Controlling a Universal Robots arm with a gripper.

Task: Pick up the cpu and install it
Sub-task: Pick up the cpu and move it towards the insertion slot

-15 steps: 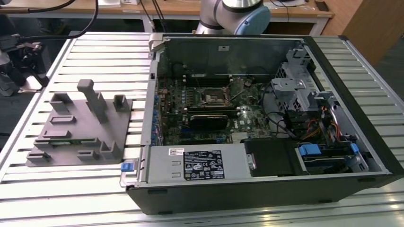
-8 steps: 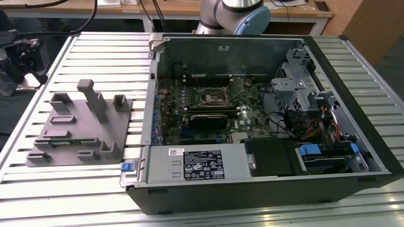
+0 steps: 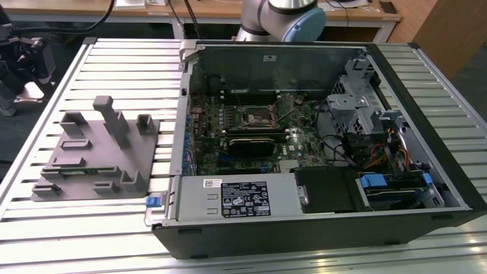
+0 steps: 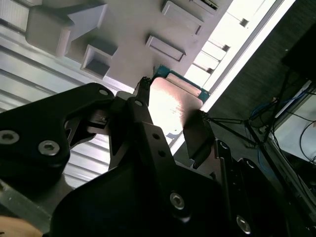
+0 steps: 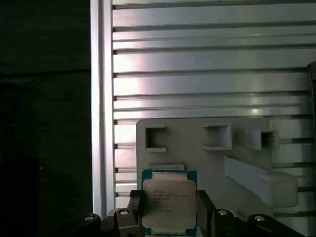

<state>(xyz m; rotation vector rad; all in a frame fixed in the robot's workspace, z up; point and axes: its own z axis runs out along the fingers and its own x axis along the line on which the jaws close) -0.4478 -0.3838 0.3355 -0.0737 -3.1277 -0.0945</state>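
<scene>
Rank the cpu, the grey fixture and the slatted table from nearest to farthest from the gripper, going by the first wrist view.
1. cpu: held between the fingers of the gripper.
2. grey fixture: just behind the cpu.
3. slatted table: under and beyond the fixture, farthest.

Both wrist views close on cpu (image 5: 169, 202)

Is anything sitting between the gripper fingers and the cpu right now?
Nothing visible. In both wrist views the gripper fingers press directly against opposite edges of the cpu, held above the grey fixture.
</scene>
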